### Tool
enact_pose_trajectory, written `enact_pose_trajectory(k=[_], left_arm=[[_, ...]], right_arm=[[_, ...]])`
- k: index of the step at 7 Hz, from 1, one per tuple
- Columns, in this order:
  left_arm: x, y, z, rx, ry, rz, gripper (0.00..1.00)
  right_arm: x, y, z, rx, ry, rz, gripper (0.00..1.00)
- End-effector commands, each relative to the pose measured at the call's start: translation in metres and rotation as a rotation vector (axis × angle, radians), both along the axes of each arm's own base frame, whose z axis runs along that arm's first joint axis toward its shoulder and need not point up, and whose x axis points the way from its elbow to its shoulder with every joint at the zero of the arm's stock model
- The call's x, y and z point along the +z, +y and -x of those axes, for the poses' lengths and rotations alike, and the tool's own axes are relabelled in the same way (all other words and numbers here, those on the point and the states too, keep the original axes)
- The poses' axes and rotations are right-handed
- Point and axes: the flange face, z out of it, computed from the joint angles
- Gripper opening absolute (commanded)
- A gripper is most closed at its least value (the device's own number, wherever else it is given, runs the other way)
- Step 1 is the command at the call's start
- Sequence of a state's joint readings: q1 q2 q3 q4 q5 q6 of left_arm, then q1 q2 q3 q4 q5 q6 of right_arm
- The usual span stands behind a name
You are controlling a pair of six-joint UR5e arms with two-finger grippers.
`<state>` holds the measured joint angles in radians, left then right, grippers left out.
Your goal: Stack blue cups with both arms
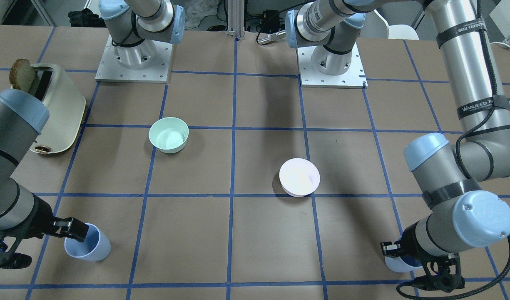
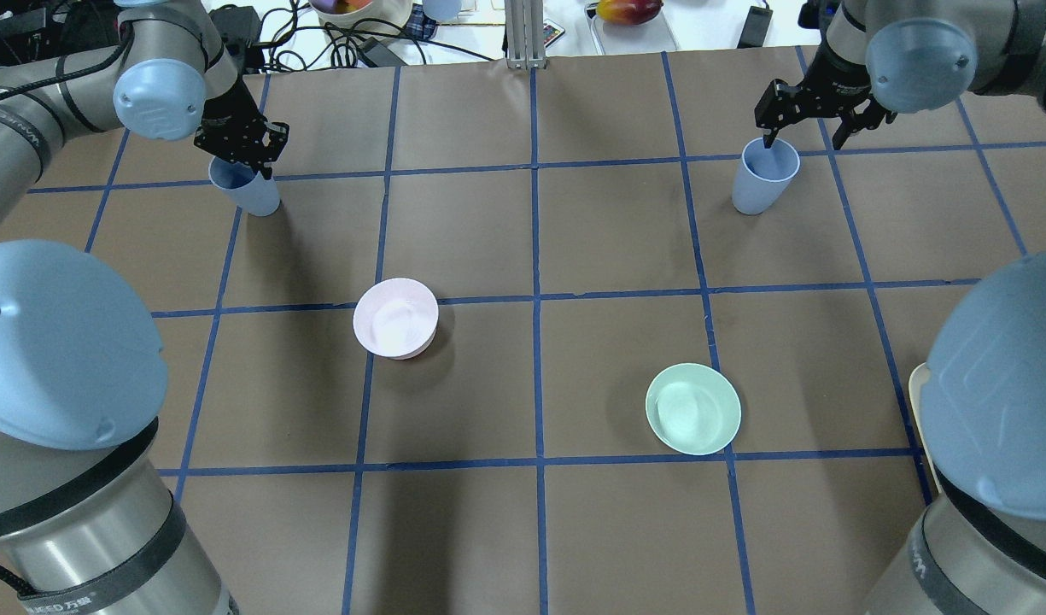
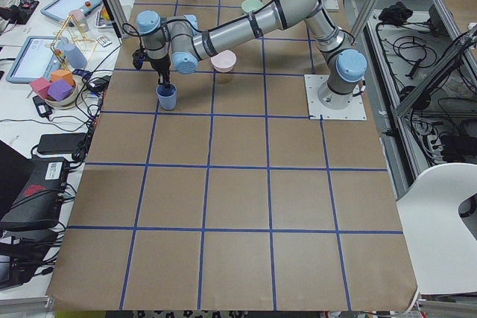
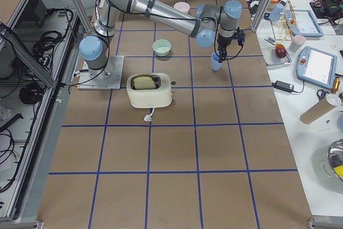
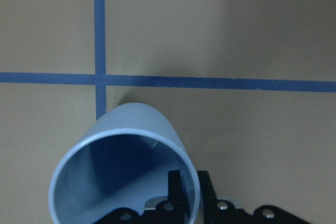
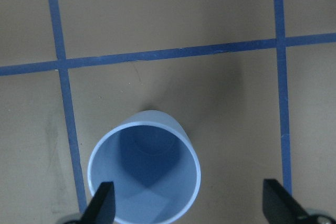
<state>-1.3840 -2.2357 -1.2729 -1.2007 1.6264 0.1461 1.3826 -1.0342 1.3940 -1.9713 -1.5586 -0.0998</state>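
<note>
One blue cup (image 2: 248,195) stands at the far left of the table. My left gripper (image 2: 251,166) is shut on its rim; the left wrist view shows one finger inside and one outside the cup's wall (image 5: 126,182). This cup shows in the front view (image 1: 398,266) under the left gripper (image 1: 389,249). The other blue cup (image 2: 762,181) stands at the far right. My right gripper (image 2: 804,137) is open above it, with one finger just at the cup's rim and the other well off to the side. The right wrist view shows this cup (image 6: 144,174) by one fingertip (image 6: 102,203).
A pale pink bowl (image 2: 395,318) sits upright left of centre. A mint-green bowl (image 2: 692,408) sits right of centre. A cream toaster (image 1: 57,112) holding toast stands on my right side near the base.
</note>
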Motion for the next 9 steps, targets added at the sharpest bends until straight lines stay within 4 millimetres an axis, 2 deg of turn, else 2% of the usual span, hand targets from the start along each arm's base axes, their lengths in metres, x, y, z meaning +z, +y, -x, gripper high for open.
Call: enact_pose_trajectory(k=[1,2,3,4,5,6,7,8,9], left_arm=[[0.038,0.007,0.082,-0.054,0.009,0.05,0.0],[0.053,0.024,0.185,-0.063,0.022,0.082,0.0],[0.048,0.05,0.283,-0.051,0.023,0.093,0.0],[0.043,0.083,0.358,-0.063,0.033,0.094,0.0],[0.039,0.116,0.414,-0.039,0.043,0.099,0.0],[0.033,0.13,0.434,-0.055,0.042,0.088,0.0],[0.013,0.134,0.432,-0.07,0.028,0.057,0.0],[0.002,0.135,0.427,-0.096,0.019,0.038,0.0],[-0.012,0.136,0.425,-0.088,0.01,0.02,0.56]], right_arm=[[-0.034,-0.007,0.003,-0.001,-0.003,-0.016,1.0],[-0.041,-0.006,0.002,0.004,-0.004,-0.028,0.84],[-0.044,-0.006,0.004,-0.001,-0.002,-0.035,0.42],[-0.043,-0.005,0.007,-0.004,-0.005,-0.04,0.1],[-0.045,-0.004,0.008,-0.007,-0.008,-0.057,0.0],[-0.04,-0.004,0.009,-0.008,-0.008,-0.056,0.0],[-0.035,-0.005,0.009,-0.01,-0.01,-0.061,0.0],[-0.019,-0.004,0.009,-0.014,-0.012,-0.063,0.0],[0.002,-0.001,0.006,-0.017,-0.021,-0.084,0.0]])
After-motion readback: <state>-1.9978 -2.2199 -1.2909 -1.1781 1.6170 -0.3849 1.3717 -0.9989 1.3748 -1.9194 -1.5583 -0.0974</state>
